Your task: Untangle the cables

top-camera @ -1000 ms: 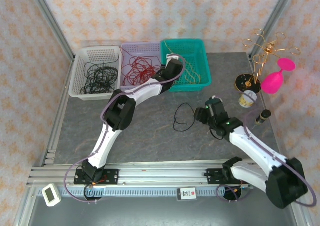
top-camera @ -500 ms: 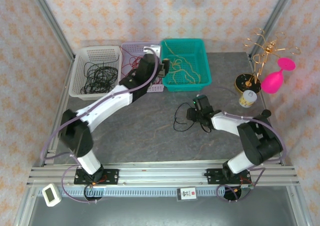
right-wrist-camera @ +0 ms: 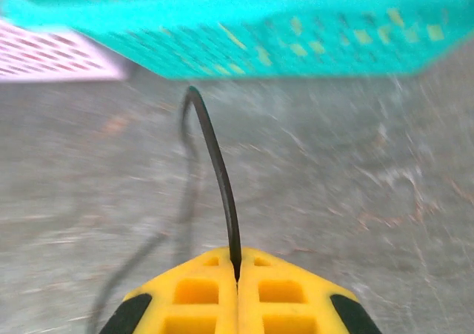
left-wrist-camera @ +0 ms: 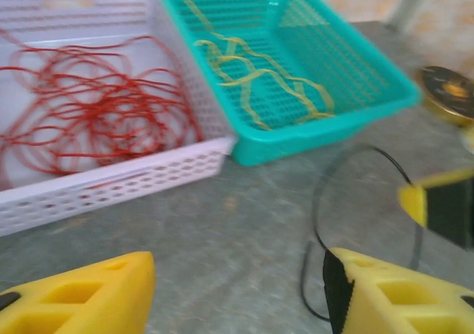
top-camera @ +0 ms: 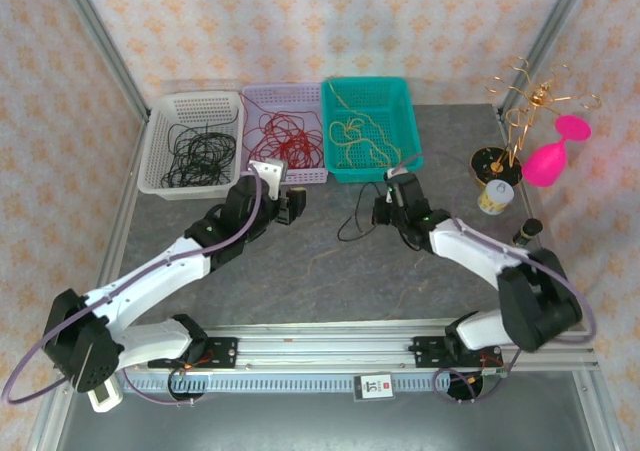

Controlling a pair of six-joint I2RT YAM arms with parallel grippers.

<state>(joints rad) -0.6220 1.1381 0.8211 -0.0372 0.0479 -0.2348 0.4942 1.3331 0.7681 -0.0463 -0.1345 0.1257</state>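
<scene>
A loose black cable (top-camera: 352, 221) lies on the grey table in front of the teal basket (top-camera: 410, 156). My right gripper (top-camera: 381, 211) is shut on one end of it; in the right wrist view the black cable (right-wrist-camera: 221, 178) rises from between the closed fingertips of the gripper (right-wrist-camera: 237, 264). My left gripper (top-camera: 292, 203) stands open just left of the loop, and its view has the black cable (left-wrist-camera: 317, 208) beside the gripper (left-wrist-camera: 238, 275). Black cables (top-camera: 195, 153) fill the white basket, red cables (top-camera: 283, 137) the lavender one, yellow cables (top-camera: 358, 136) the teal one.
At the right stand a gold curled-wire stand (top-camera: 530, 96), a pink glass (top-camera: 555, 156), a small cup (top-camera: 495, 197) and a little bottle (top-camera: 523, 233). The three baskets line the table's back edge. A timer (top-camera: 102, 389) sits by the near-left rail.
My left arm has pulled back from the teal basket to the table in front of the lavender basket. My right gripper has shut on the black cable and carried it toward the teal basket.
</scene>
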